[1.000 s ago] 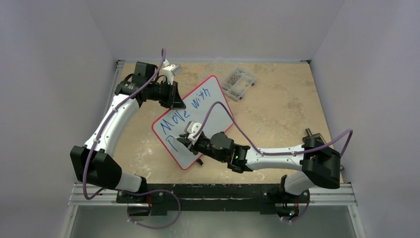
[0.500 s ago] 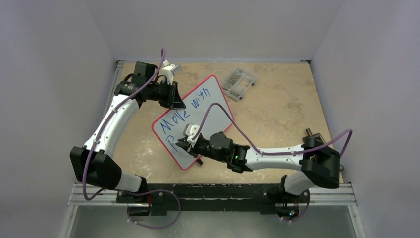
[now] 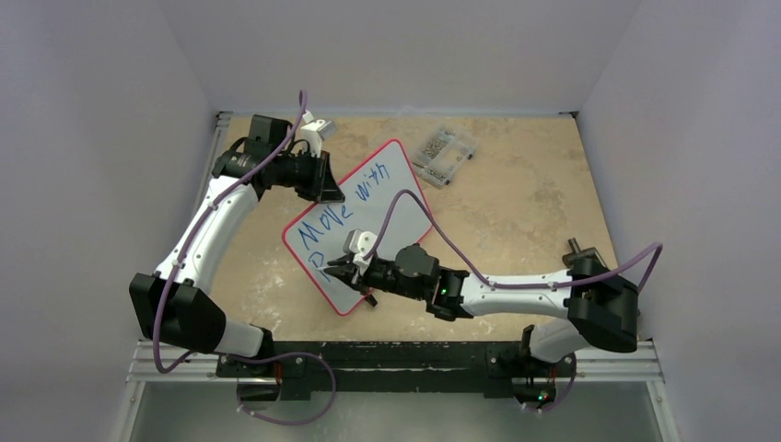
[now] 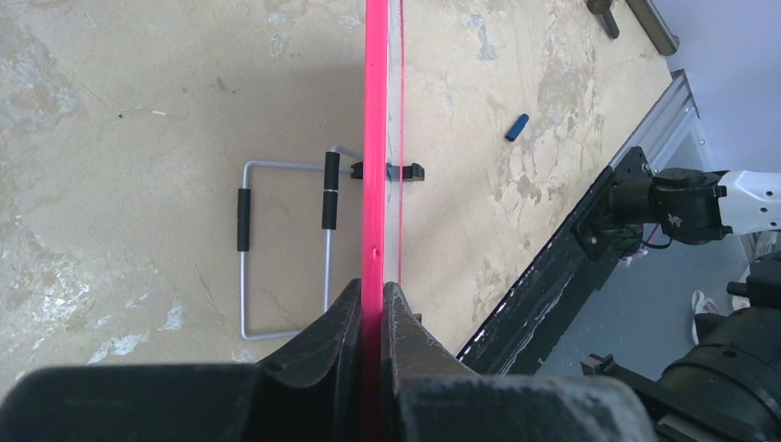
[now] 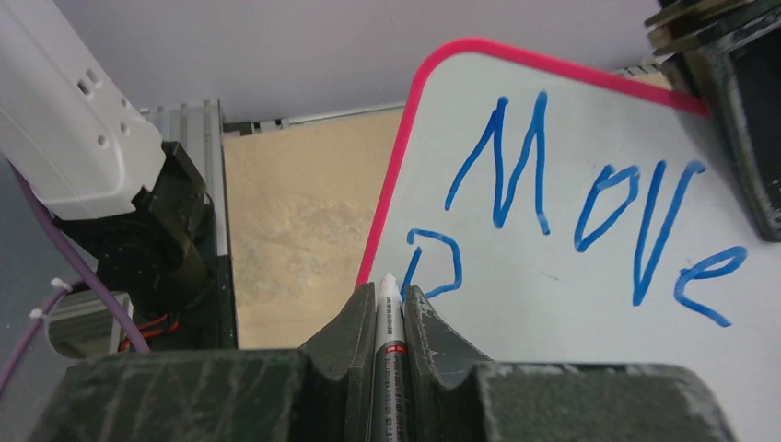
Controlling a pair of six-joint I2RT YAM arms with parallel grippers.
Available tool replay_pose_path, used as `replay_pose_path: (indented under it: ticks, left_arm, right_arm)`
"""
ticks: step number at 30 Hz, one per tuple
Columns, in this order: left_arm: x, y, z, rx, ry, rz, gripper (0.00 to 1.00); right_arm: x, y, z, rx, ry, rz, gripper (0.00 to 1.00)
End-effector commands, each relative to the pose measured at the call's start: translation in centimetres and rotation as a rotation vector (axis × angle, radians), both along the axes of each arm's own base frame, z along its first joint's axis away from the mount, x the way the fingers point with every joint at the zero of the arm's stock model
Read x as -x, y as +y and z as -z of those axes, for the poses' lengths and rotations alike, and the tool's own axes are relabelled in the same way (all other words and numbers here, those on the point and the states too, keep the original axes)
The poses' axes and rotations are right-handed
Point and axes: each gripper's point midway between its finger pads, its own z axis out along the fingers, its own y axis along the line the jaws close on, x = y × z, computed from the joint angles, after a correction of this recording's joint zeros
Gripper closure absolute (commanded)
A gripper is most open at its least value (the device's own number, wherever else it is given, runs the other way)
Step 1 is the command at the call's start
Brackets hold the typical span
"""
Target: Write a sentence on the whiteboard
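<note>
Whiteboard [image 3: 405,212] with a red rim sits propped at the centre of the top view. Its blue sentence [image 3: 324,224] reads "Move with". At the bottom of the left wrist view, the left gripper [image 4: 371,299] has both fingers clamped on the board's red edge. The right gripper [image 5: 390,308] pinches a marker [image 5: 390,341] tightly. The marker's tip is beside a lone blue letter below "Move", near the rim.
</note>
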Motion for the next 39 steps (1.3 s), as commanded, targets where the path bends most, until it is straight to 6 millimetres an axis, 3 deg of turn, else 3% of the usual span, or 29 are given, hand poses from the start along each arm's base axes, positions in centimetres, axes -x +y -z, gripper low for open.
replay_pose_path:
  ticks: [1,14,39]
  left_arm:
    - [-0.9,0.4,-2.1,-0.007,-0.122,-0.021,1.0]
    - [-0.9,0.5,-1.9,-0.01,-0.118,-0.023,1.0]
    - [-0.9,0.5,-1.8,-0.011,-0.116,-0.024,1.0]
  right_arm:
    - [0.2,-0.5,-4.7,-0.142,-0.031,-0.006,1.0]
    - [-3.3,-1.5,-4.2,-0.118,-0.061,0.144,1.0]
    - [-5.1,-1.2,-3.8,-0.11,-0.064,0.183,1.0]
